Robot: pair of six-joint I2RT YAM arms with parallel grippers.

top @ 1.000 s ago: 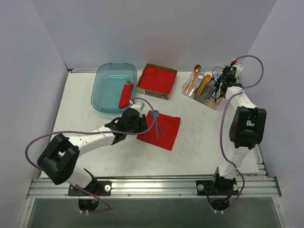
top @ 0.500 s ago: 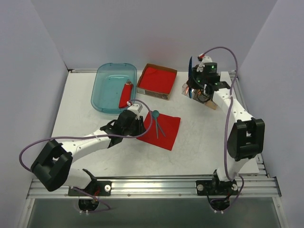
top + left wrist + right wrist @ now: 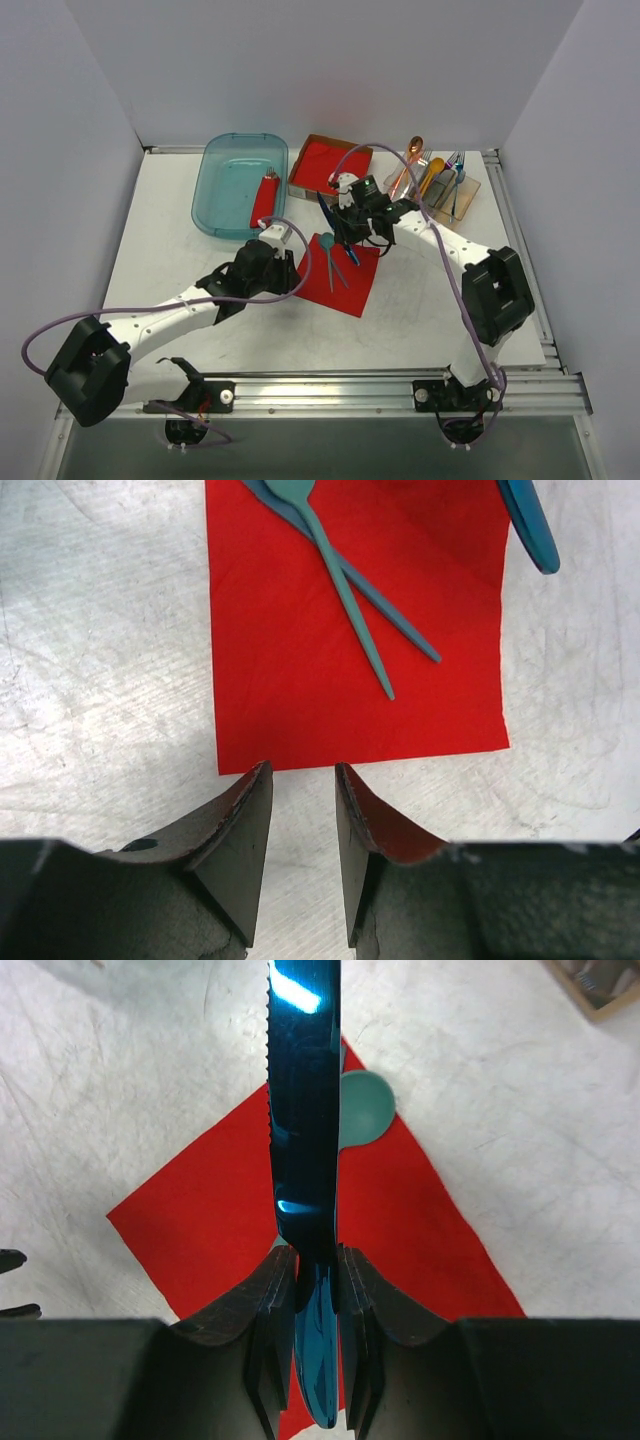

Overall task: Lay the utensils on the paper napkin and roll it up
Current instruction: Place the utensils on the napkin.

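Napkin (image 3: 352, 285) is lying flat with teal spoon (image 3: 342, 585) and a blue piece (image 3: 402, 632) crossing on it. Right gripper (image 3: 315, 1256) is clenching a blue knife (image 3: 303, 1110) above it; left gripper (image 3: 303, 772) is hovering parted, empty, at its edge; rolling undone.

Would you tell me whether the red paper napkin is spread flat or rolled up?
Spread flat: the paper napkin lies open on the table, no fold or roll visible, with the teal spoon resting on top.
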